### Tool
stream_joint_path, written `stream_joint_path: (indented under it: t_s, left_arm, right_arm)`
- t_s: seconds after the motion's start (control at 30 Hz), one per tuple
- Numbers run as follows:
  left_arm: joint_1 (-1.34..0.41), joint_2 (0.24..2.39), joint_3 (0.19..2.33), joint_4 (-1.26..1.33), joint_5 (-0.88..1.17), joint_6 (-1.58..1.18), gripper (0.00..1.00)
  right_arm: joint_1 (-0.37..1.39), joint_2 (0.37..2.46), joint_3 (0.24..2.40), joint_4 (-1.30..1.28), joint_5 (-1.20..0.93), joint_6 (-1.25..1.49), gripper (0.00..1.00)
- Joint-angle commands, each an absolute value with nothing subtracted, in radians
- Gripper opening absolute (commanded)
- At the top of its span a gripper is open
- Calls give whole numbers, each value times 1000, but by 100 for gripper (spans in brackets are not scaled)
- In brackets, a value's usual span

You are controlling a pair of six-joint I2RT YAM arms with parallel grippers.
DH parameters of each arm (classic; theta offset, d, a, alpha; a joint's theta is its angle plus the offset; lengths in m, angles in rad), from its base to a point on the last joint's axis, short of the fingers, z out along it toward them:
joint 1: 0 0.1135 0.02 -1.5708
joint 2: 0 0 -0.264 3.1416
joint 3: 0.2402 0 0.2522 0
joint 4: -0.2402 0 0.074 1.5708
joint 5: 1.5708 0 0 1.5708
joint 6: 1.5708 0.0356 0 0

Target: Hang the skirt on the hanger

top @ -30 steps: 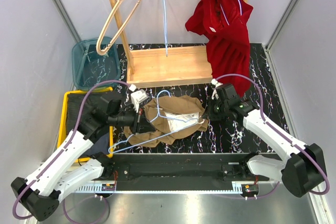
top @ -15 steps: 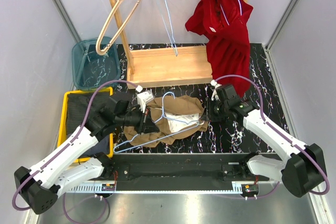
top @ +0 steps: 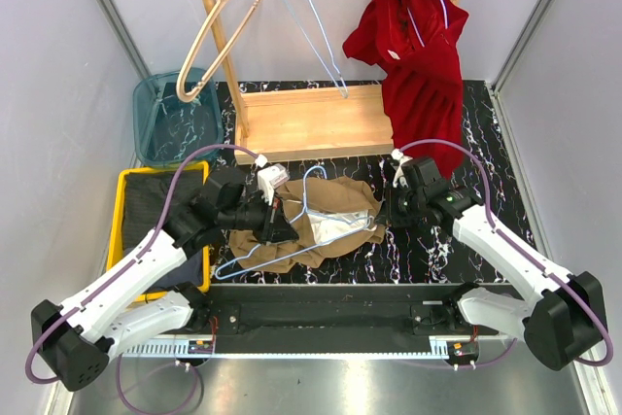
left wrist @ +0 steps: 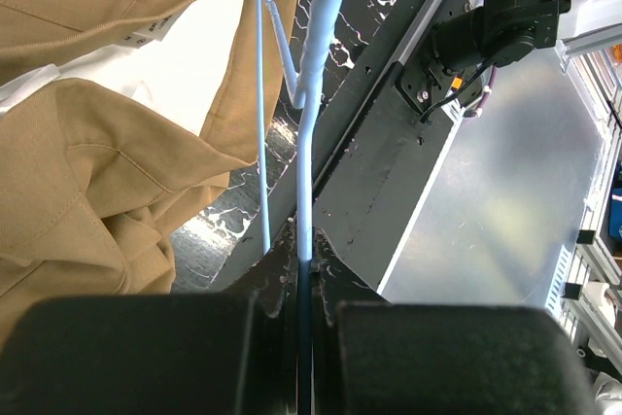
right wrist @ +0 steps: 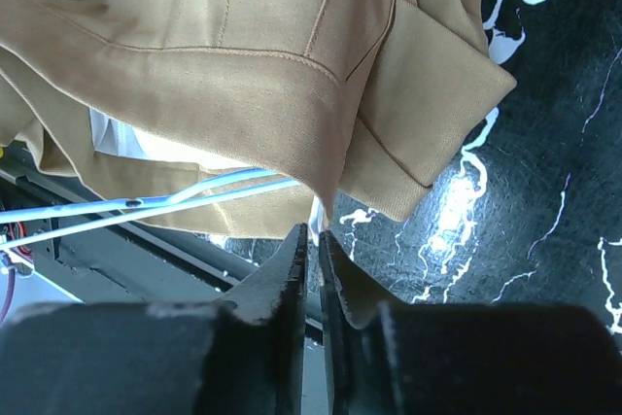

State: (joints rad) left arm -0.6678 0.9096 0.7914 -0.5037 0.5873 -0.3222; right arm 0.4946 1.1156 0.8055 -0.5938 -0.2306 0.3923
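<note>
The tan skirt (top: pixel 335 203) lies crumpled on the black marble table, its white lining showing. A light blue wire hanger (top: pixel 238 261) lies partly across and under it, with its hook near the skirt's top. My left gripper (top: pixel 282 225) is shut on the hanger's wire (left wrist: pixel 309 143) at the skirt's left side (left wrist: pixel 97 143); the fingertips (left wrist: pixel 306 259) pinch the wire. My right gripper (top: pixel 385 216) is at the skirt's right edge, shut (right wrist: pixel 313 235) on a fold of the skirt (right wrist: pixel 243 46). The hanger wires (right wrist: pixel 194 196) pass beneath the fabric.
A wooden rack (top: pixel 311 123) stands behind, holding a red garment (top: pixel 423 65), a second blue wire hanger (top: pixel 316 26) and a wooden hanger (top: pixel 224 26). A teal bin (top: pixel 170 119) and a yellow tray (top: pixel 124 203) with dark cloth sit at the left.
My left gripper has moved right toward the skirt, carrying the hanger with it. The wire hanger on the rail has swung to the right. The right arm has barely moved.
</note>
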Motion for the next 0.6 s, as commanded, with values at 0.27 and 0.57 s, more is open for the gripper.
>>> stream_joint_path:
  t_s: [0.27, 0.57]
  left_arm:
    - [-676, 897, 788, -430, 620, -324, 0]
    - [-681, 885, 773, -426, 623, -331, 0]
  right_arm:
    - [491, 1152, 822, -578, -264, 361, 27]
    - [491, 1155, 824, -551, -268, 379, 1]
